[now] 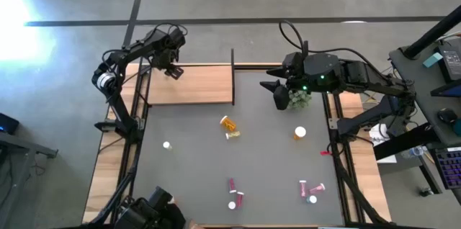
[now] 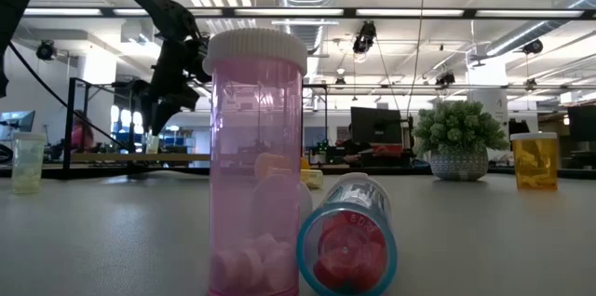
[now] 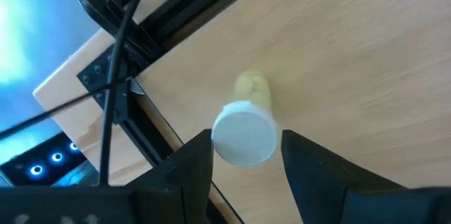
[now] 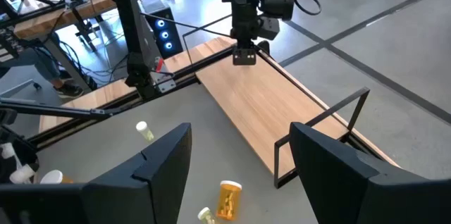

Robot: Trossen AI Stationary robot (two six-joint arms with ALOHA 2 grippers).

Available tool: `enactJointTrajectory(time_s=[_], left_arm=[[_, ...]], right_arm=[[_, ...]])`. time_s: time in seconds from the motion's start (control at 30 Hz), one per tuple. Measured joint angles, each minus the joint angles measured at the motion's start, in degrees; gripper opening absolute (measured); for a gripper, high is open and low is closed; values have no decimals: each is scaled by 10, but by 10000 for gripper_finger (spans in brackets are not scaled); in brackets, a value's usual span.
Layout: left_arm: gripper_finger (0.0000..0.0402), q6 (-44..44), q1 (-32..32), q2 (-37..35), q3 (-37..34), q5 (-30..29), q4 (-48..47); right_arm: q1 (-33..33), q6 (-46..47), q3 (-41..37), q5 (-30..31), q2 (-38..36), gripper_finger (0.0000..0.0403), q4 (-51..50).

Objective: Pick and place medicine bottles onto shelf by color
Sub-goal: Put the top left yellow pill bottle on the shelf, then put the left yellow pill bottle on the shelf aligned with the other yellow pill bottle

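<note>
- High view: the left gripper (image 1: 173, 70) hangs over the shelf (image 1: 205, 85) near its 9 o'clock end, away from the black post (image 1: 233, 76). The right gripper (image 1: 276, 89) waits beside the plant (image 1: 299, 98). Loose bottles lie on the mat (image 1: 187, 178): an orange bottle (image 1: 229, 123) near centre, pink ones (image 1: 232, 186) toward 6 o'clock, a pale one (image 1: 166, 145) toward 8 o'clock.
- Low view: a pink bottle (image 2: 255, 161) stands upright; a second (image 2: 346, 245) lies on its side, touching it. Both are clear, smooth plastic with pills inside. Judged light, rigid, slippery, and likely to roll when lying down.
- Left wrist view: a yellowish bottle (image 3: 246, 127) stands on the shelf between the fingers (image 3: 190, 171). Jaws are closed on each side of the cap; bottle held.
- Right wrist view: fingers (image 4: 158, 164) spread wide, empty.
- Handling: grip across the body below the cap, squarely.
</note>
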Motion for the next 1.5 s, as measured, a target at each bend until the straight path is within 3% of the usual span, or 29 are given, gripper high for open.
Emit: enactJointTrajectory(time_s=[0.67, 1.1, 1.33, 1.5], left_arm=[[151, -6, 0, -2, 9, -9, -8], [199, -7, -2, -28, 16, -14, -19], [202, -6, -13, -81, 16, 43, -13], [202, -24, -66, -141, 16, 44, -3]], right_arm=[[0, 0, 0, 0, 0, 228, 0], [0, 0, 0, 0, 0, 228, 0], [0, 0, 0, 0, 0, 228, 0], [0, 0, 0, 0, 0, 228, 0]])
